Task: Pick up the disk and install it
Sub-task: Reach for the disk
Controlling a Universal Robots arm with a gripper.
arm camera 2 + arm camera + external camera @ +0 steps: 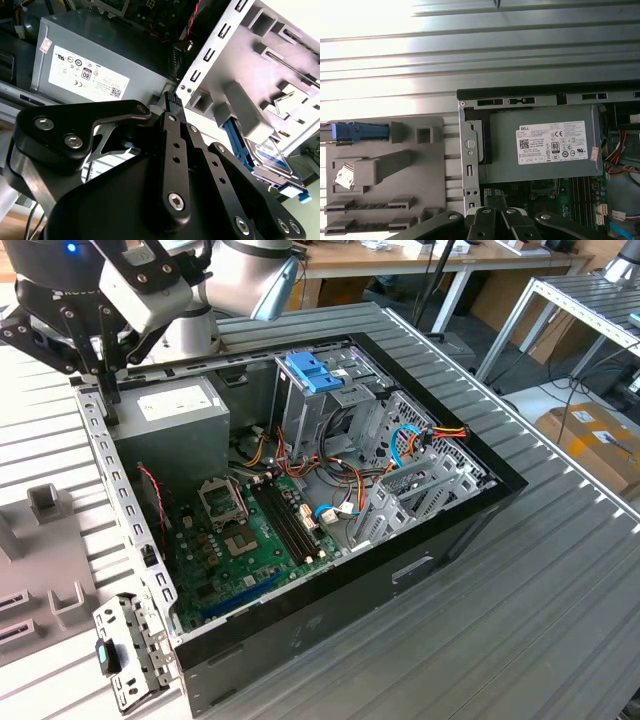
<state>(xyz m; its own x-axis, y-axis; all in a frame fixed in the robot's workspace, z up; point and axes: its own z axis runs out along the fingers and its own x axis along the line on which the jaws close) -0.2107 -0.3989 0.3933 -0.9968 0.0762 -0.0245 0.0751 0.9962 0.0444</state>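
Evidently the claw (172, 98) is pressed together, gripping nothing, near the power supply (100, 65), apart from the disk (270, 157).

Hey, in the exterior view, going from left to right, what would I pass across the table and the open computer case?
Grey plastic fixture → grey power supply → blue slotted tray → red and yellow cable bundle → cardboard box.
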